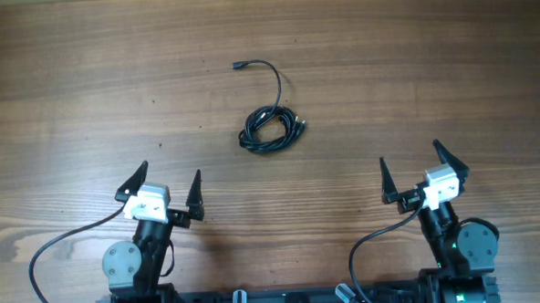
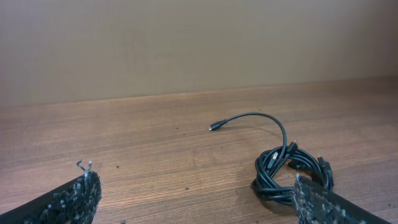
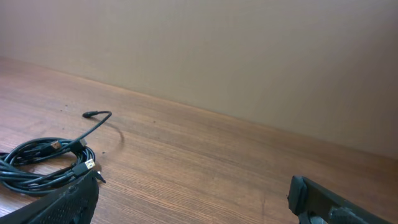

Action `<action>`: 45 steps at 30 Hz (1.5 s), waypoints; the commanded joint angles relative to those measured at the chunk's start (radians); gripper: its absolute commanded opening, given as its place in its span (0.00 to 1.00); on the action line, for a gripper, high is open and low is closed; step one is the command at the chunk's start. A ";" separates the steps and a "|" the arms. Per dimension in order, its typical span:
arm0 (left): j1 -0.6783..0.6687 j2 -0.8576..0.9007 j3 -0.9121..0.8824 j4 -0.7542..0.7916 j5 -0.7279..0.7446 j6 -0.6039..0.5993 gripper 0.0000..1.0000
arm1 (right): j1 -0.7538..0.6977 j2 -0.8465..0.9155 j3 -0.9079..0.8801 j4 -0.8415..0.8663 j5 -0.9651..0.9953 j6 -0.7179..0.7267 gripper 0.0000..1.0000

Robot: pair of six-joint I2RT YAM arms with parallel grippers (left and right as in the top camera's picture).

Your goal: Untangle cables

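Observation:
The cables (image 1: 269,128) lie as a small black coiled bundle at the middle of the wooden table, with one loose end curving up to a plug (image 1: 236,66) at the far side. The bundle also shows in the left wrist view (image 2: 289,171) and in the right wrist view (image 3: 40,163). My left gripper (image 1: 170,188) is open and empty, near the front edge, left of and nearer than the bundle. My right gripper (image 1: 422,170) is open and empty at the front right, well apart from the cables.
The wooden table (image 1: 430,62) fills the view. Black wires (image 1: 46,253) run from the grippers to the front edge. A plain beige wall (image 2: 186,43) stands behind the table's far edge.

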 commanded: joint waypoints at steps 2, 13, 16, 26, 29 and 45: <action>0.001 -0.008 -0.005 0.000 0.005 -0.003 1.00 | 0.005 -0.006 -0.001 0.007 0.001 -0.002 1.00; 0.001 0.001 0.125 -0.058 0.005 -0.102 1.00 | 0.005 0.025 0.050 0.006 -0.064 0.029 1.00; 0.001 0.026 0.166 -0.080 0.005 -0.102 1.00 | 0.005 0.058 0.074 0.006 -0.074 0.032 1.00; 0.001 0.259 0.325 -0.084 0.057 -0.102 1.00 | 0.005 0.222 0.192 0.006 -0.081 0.050 1.00; 0.001 0.371 0.384 -0.084 0.090 -0.102 1.00 | 0.005 0.291 0.250 0.008 -0.095 0.050 1.00; 0.001 0.821 0.768 -0.330 0.200 -0.124 1.00 | 0.005 0.614 0.484 0.006 -0.218 0.130 1.00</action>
